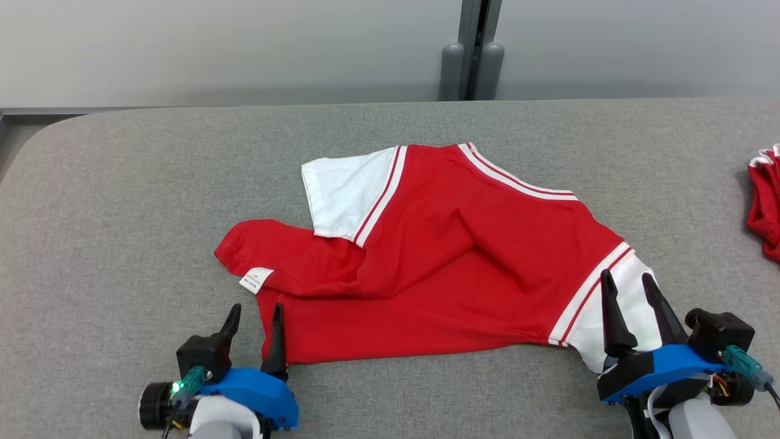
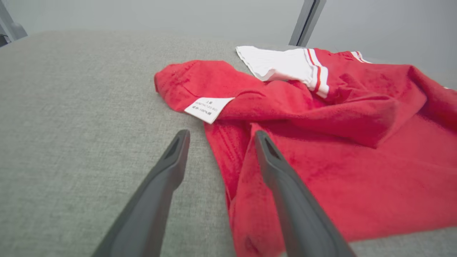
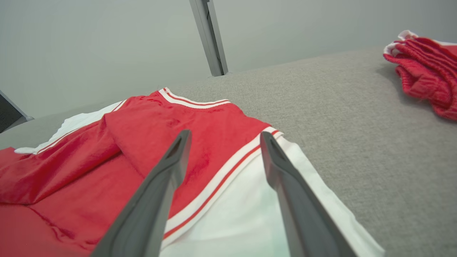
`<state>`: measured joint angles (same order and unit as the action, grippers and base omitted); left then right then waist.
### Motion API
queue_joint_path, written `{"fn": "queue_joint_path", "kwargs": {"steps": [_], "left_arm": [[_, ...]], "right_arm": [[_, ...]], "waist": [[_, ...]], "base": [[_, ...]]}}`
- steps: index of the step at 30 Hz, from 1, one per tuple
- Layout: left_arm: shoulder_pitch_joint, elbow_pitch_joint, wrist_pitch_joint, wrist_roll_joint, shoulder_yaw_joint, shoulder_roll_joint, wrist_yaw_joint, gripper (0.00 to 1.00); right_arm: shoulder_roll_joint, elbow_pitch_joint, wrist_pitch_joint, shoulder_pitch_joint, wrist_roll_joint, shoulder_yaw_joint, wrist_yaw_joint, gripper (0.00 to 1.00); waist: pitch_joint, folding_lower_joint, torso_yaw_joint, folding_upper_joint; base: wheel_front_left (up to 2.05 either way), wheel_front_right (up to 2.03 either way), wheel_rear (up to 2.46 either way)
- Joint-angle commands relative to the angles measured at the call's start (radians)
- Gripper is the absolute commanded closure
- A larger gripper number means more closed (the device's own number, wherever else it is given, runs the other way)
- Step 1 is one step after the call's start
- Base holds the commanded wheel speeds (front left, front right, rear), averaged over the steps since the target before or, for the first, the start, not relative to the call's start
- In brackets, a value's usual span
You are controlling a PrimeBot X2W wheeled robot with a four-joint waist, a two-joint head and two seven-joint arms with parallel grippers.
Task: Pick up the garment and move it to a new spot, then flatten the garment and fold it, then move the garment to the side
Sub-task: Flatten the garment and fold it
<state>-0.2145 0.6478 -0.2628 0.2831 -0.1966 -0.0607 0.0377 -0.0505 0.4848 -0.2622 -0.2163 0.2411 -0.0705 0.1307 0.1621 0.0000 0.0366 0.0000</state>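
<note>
A red garment with white sleeves and red-and-white stripes lies rumpled on the grey table; a white label shows near its left end. My left gripper stands open at the garment's lower left corner, its right finger over the red hem and its left finger over bare table. In the left wrist view the open left gripper straddles the garment edge. My right gripper is open above the white sleeve at the lower right. In the right wrist view the open right gripper hovers over the garment's striped sleeve.
A second red bundle lies at the table's right edge, also in the right wrist view as a red bundle. A grey wall with a dark post stands behind the table. The table's rounded far left corner drops away.
</note>
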Motion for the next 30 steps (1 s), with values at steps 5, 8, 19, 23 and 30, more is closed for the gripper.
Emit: {"fn": "queue_joint_path", "kwargs": {"steps": [5,8,19,23,30], "left_arm": [[-0.077,0.02,-0.003,-0.063,-0.055,-0.002,0.033,0.0],[-0.123,0.065,-0.003,-0.085,-0.086,-0.003,0.042,0.0],[-0.124,0.004,-0.003,-0.017,-0.233,0.003,0.095,0.0],[-0.137,0.001,-0.003,0.024,-0.312,-0.042,0.093,0.0],[-0.203,0.079,-0.003,0.015,-0.318,-0.056,0.091,0.0]], "right_arm": [[-0.002,0.002,-0.003,-0.001,0.008,0.007,0.0,0.0],[-0.002,0.002,-0.004,-0.007,0.011,0.013,0.0,0.0],[-0.002,0.002,-0.004,-0.001,0.02,0.009,0.0,0.0],[-0.002,0.005,-0.004,-0.006,0.023,0.014,0.0,0.0],[-0.002,0.001,-0.003,-0.018,0.024,0.03,0.0,0.0]], "waist": [[0.008,0.0,-0.009,0.0],[0.013,0.0,-0.018,0.0],[0.018,0.0,-0.027,0.0],[0.017,0.0,-0.023,0.0],[0.027,0.0,-0.029,0.0]], "base": [[0.0,0.0,0.0],[0.0,0.0,0.0],[0.0,0.0,0.0],[0.0,0.0,0.0],[0.0,0.0,0.0]]}}
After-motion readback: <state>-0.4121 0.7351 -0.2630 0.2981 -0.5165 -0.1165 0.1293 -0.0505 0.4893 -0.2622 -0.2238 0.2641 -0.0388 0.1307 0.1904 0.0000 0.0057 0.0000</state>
